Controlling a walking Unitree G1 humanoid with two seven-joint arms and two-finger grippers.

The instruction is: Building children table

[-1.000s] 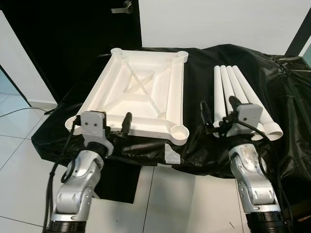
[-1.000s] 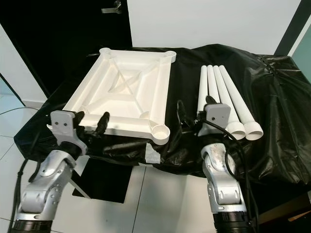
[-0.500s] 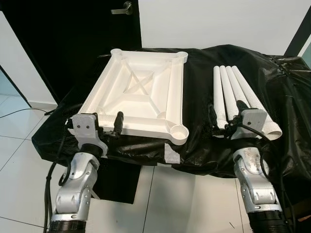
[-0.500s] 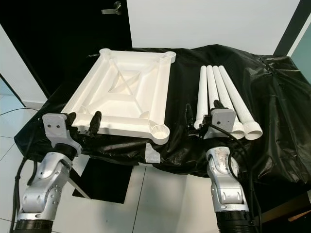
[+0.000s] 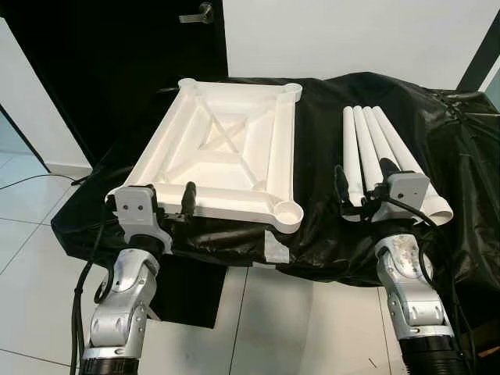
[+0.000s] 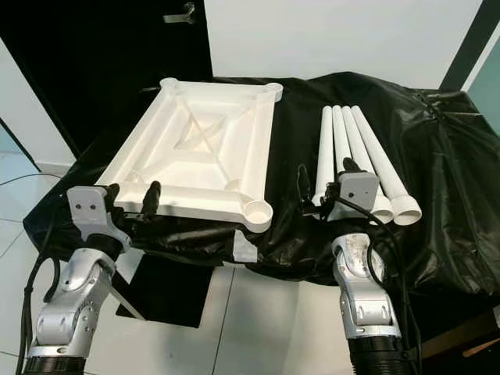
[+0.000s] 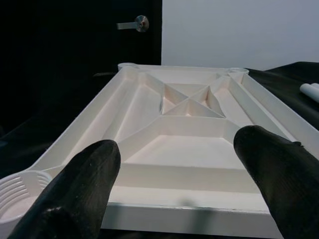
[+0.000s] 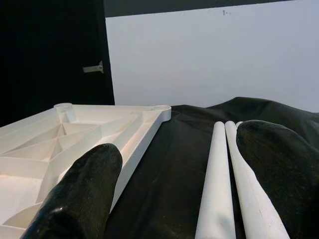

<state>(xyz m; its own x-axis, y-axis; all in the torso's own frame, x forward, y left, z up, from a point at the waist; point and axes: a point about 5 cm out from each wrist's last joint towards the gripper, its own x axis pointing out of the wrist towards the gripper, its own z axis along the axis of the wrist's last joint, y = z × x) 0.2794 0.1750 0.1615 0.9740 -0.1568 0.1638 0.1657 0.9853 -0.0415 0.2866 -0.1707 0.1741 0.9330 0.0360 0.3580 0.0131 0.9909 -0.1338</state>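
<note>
A white plastic tabletop (image 5: 226, 148) lies upside down on the black-draped table (image 5: 320, 180), ribs up, with round leg sockets (image 5: 287, 211) at its corners. Several white tube legs (image 5: 375, 144) lie side by side to its right. My left gripper (image 6: 133, 193) is open at the tabletop's near edge, and its two black fingers (image 7: 82, 191) frame the ribbed underside (image 7: 187, 104). My right gripper (image 5: 362, 178) is open over the near ends of the legs, with a leg (image 8: 215, 199) between its fingers (image 8: 84, 194). Neither gripper holds anything.
The black cloth hangs over the table's front, with a grey tape patch (image 5: 273, 248). A dark door with a lever handle (image 5: 199, 13) and a white wall stand behind. White floor tiles (image 5: 31, 258) lie below, with a cable at the left.
Both arms have reached forward to the table. The left gripper slid left along the tabletop's near edge, and the right gripper moved right over the leg ends.
</note>
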